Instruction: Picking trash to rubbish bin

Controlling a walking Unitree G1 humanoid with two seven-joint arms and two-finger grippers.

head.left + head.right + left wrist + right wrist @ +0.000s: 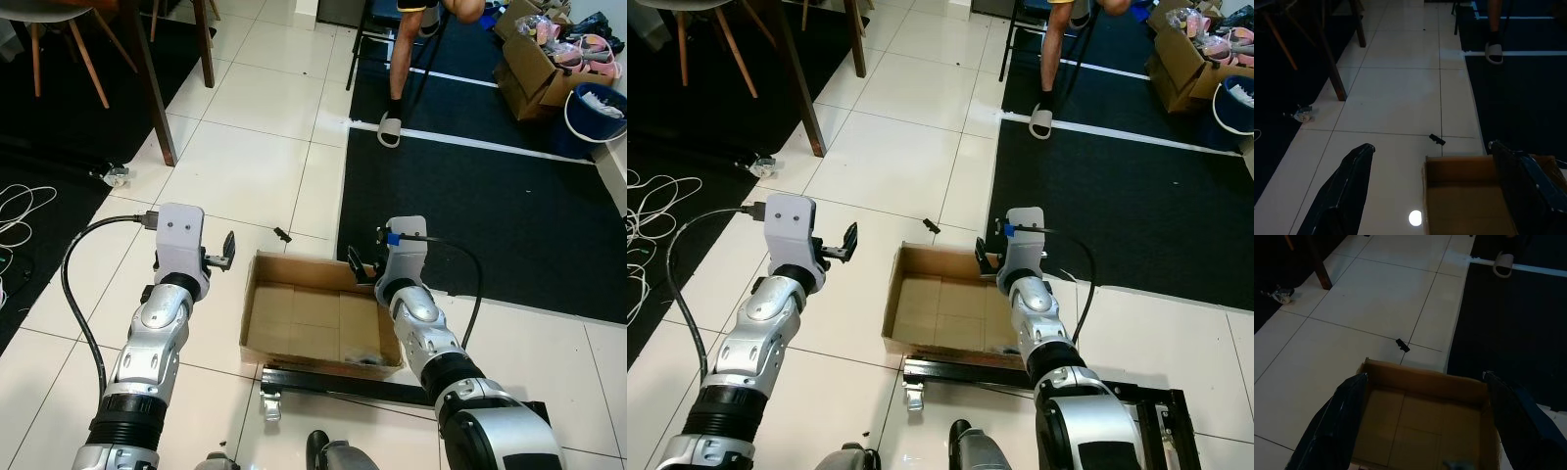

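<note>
An open cardboard box [318,318] serving as the bin sits between both grippers, with a small item inside. Left gripper [227,253] and right gripper [359,266] hover spread, empty. Just beyond them lies small black trash [283,234], not yet collected.

An open cardboard box [320,318] is set on the tiled floor [265,147] at centre, just ahead of the robot. A small scrap [283,234] lies just beyond it at 12 o'clock. A caster wheel [117,176] sits at 10 o'clock beside a table leg [152,83]. A dark mat [480,196] is spread at 2 o'clock, where a person's sandalled foot [390,125] stands on it.
</note>
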